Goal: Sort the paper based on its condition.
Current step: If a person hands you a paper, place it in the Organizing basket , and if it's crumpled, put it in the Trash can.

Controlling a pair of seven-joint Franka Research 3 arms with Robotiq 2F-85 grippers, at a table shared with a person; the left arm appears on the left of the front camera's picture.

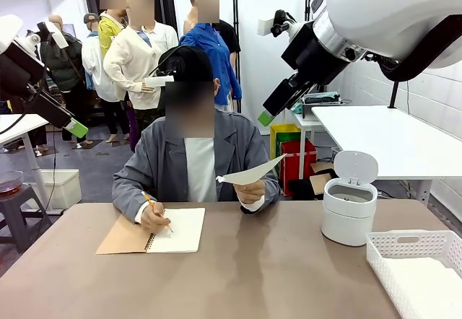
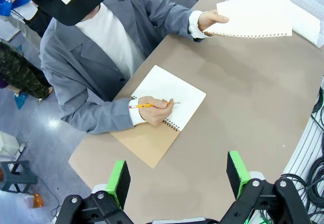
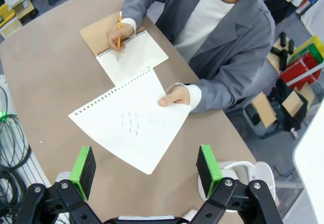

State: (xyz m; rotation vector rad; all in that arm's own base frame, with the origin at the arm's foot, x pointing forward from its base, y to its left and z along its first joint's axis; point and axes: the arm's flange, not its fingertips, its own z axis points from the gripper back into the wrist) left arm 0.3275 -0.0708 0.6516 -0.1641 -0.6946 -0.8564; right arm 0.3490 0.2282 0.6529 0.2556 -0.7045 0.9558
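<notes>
Above table [image 1: 253, 261] — near-level paper [image 1: 249, 173], corner toward bin [image 1: 348, 211]; left tool [image 2: 178, 177], right tool [image 3: 146, 165] agape

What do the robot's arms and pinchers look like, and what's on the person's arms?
The right arm is smooth, rounded and white. The left gripper and right gripper are black, each tipped by two green pads. Nearby run black cables. The person wears grey jacket sleeves with white cuffs.
</notes>
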